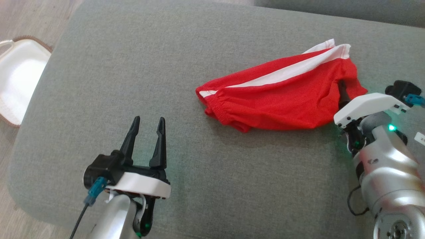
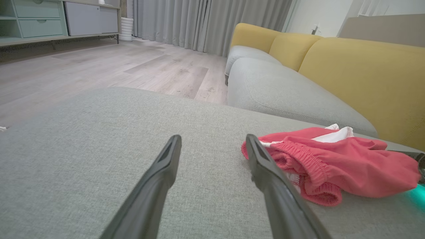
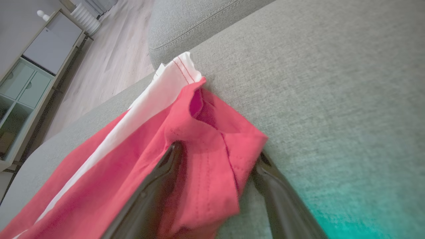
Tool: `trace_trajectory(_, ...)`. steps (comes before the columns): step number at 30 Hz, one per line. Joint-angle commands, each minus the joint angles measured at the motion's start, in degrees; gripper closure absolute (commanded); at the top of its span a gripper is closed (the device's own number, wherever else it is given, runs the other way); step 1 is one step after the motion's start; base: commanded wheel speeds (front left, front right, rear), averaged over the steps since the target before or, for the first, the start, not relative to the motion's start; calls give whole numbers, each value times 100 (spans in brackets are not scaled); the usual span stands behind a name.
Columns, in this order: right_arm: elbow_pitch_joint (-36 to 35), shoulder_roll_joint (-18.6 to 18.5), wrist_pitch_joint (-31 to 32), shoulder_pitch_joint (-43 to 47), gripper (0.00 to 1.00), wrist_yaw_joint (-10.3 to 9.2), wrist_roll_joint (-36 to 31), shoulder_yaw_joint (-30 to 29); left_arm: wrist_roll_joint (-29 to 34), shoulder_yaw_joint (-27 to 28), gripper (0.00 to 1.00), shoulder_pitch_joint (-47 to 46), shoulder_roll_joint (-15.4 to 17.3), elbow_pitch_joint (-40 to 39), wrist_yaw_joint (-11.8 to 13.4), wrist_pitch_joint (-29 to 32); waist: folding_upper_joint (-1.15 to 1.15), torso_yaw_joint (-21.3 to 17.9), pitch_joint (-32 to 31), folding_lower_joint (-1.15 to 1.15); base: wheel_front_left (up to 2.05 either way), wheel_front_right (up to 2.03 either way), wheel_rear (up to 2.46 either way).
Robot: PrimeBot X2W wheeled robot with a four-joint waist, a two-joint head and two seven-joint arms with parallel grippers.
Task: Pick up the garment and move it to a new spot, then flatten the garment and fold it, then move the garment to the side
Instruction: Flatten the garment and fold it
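Head view, item one: garment, red shorts with a white stripe, lay crumpled on the grey cushion, right of centre. Its long axis ran from the elastic waistband at lower left up to the leg hem at upper right, with the waistband pointing toward my left gripper.

Item two: left gripper, jaws spread, nothing between them, over bare cushion and well apart from the garment.

Item three: right gripper, at the hem end. Right wrist view showed its fingers parted, with red cloth lying loose between them and draped over one; released, not clamped. In the head view one finger showed on top of the fabric and the other was hidden.

Item four: basket, pale, cut off by the left edge. I could not make out the garment's underside or its lower folds.
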Motion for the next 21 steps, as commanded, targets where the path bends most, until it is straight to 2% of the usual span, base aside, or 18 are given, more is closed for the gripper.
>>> trace_trajectory(1,46,83,79,-30,0,37,-194,-23,79,208,0,-214,10,-159,-34,-46,0,57,60,0,0,0,0)
trace_trajectory(4,87,86,145,-80,0,37,-494,-242,97,227,0,-233,4,-170,-48,-46,0,86,117,0,0,0,0)
trace_trajectory(5,93,90,163,-95,54,37,-585,-314,101,233,0,-239,2,-173,-51,-46,0,90,132,0,0,0,0)
trace_trajectory(6,98,95,175,-111,100,37,-682,-371,103,239,0,-245,1,-178,-52,-46,0,90,147,0,0,0,0)
trace_trajectory(10,105,122,27,-204,100,37,-1050,-537,47,214,0,-269,-2,-181,-42,-46,0,49,178,0,0,0,0)
trace_trajectory(15,83,153,-479,-300,100,37,-1360,-601,47,192,0,-280,-3,-143,-23,-46,0,-91,102,0,0,0,0)
trace_trajectory(21,89,163,-908,-363,100,37,-1070,-379,83,221,0,-242,-3,-95,-27,-46,0,-294,-95,0,0,0,0)
